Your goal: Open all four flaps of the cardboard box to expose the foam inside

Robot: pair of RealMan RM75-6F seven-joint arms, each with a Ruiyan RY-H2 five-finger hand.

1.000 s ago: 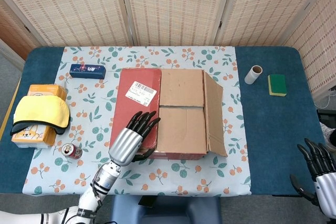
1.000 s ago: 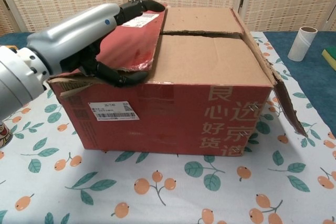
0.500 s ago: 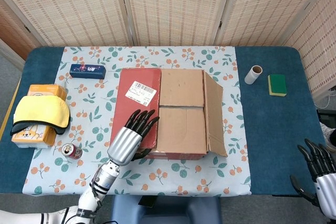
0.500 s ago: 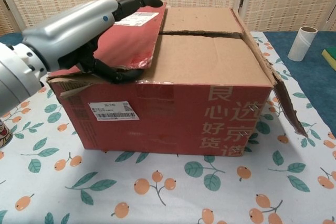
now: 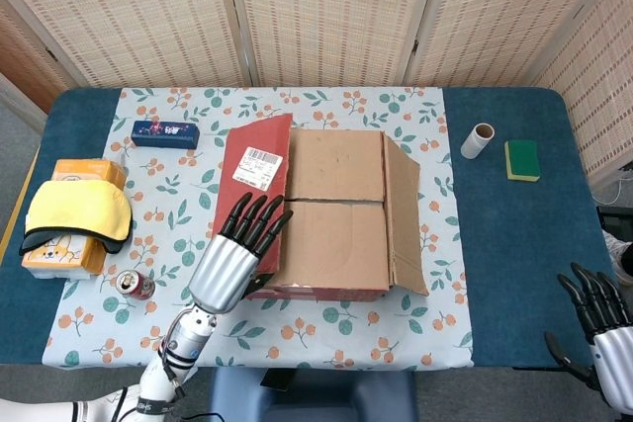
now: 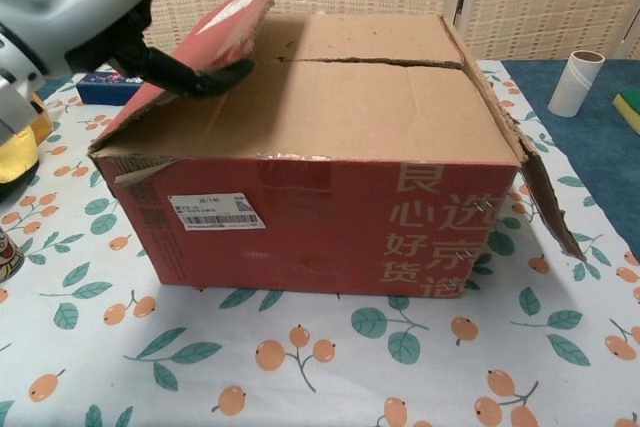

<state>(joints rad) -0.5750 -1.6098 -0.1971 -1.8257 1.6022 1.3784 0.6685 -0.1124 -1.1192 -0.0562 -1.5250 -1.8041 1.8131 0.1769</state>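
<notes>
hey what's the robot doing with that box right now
The left hand has its thumb under the red left flap of the cardboard box and pushes it up. The right flap is already folded out. The two inner flaps lie flat, so no foam shows. The right hand is at the table's edge, holding nothing.

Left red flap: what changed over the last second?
The left hand, its thumb under the red flap, swung it up from slightly raised to steeply tilted. The two brown inner flaps stayed closed, the right flap stayed folded out, and the right hand stayed idle.
</notes>
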